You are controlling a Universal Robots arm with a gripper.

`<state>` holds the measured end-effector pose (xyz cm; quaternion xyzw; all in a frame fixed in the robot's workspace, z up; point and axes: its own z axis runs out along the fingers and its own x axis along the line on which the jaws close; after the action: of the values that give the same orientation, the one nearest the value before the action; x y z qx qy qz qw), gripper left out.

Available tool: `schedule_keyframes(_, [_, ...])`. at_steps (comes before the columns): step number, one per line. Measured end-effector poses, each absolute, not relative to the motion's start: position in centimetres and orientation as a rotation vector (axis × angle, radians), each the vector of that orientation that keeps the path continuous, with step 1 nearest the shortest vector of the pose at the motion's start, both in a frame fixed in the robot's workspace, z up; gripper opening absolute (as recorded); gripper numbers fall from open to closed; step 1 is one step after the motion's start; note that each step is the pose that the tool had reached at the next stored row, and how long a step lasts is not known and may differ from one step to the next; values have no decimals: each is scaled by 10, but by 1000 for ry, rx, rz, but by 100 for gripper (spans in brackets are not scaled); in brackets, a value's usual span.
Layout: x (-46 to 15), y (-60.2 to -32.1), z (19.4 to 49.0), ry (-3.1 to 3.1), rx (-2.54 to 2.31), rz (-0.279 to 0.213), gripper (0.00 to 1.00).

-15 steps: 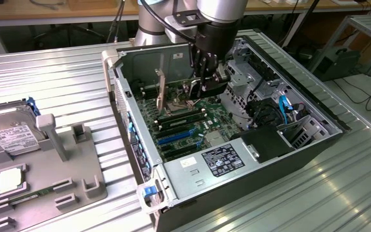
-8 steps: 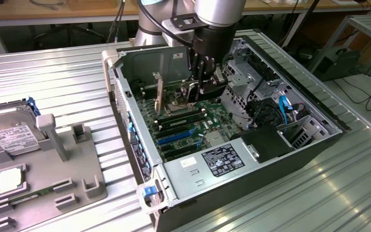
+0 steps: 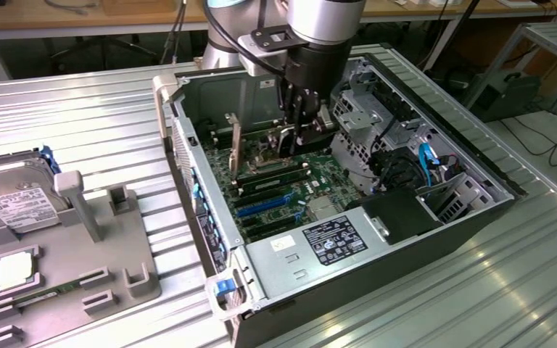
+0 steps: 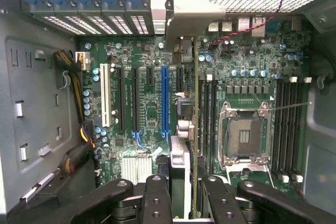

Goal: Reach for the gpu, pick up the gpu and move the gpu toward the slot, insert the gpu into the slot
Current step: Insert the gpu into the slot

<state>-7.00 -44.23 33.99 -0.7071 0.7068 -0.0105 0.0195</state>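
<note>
My gripper (image 3: 303, 136) reaches down into the open computer case (image 3: 194, 190) and is shut on the gpu (image 3: 270, 147). The gpu is a thin dark card held on edge, with its silver bracket (image 3: 233, 151) by the case's rear wall. In the wrist view the gpu (image 4: 195, 124) runs edge-on between my two black fingers (image 4: 157, 195) up to its bracket (image 4: 176, 22). It stands low over the green motherboard (image 4: 149, 108), just beside the long blue connector (image 4: 165, 98). A black slot (image 4: 180, 78) shows partly beneath the card. Whether the card's edge sits in the slot I cannot tell.
The square metal CPU socket (image 4: 244, 135) and memory slots (image 4: 289, 124) lie beside the card. A white connector (image 4: 105, 95) and cables (image 4: 73, 77) are on the other side. Outside the case, a silver hard drive (image 3: 17, 204) rests on a grey fixture (image 3: 75, 268).
</note>
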Motion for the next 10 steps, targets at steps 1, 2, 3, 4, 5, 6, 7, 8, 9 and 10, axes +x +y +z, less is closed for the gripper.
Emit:
schedule_keyframes(1, [-71,-443,340,2192,-2195,-33,28])
schedule_keyframes(2, [-72,-443,339,2191,-2196,-33,28])
schedule_keyframes(3, [-74,-443,338,2191,-2197,-33,28])
schedule_keyframes(4, [-77,-443,337,2190,-2197,-33,28])
schedule_keyframes(5, [-78,-443,336,2190,-2198,-33,28])
schedule_keyframes(6, [-79,-443,335,2189,-2198,-33,28])
schedule_keyframes(7, [-79,-443,333,2189,-2199,-33,28])
schedule_keyframes(8, [-79,-443,331,2188,-2199,-32,28])
schedule_keyframes(9, [-79,-443,330,2188,-2199,-32,28])
schedule_keyframes(10, [-79,-443,329,2188,-2199,-33,28])
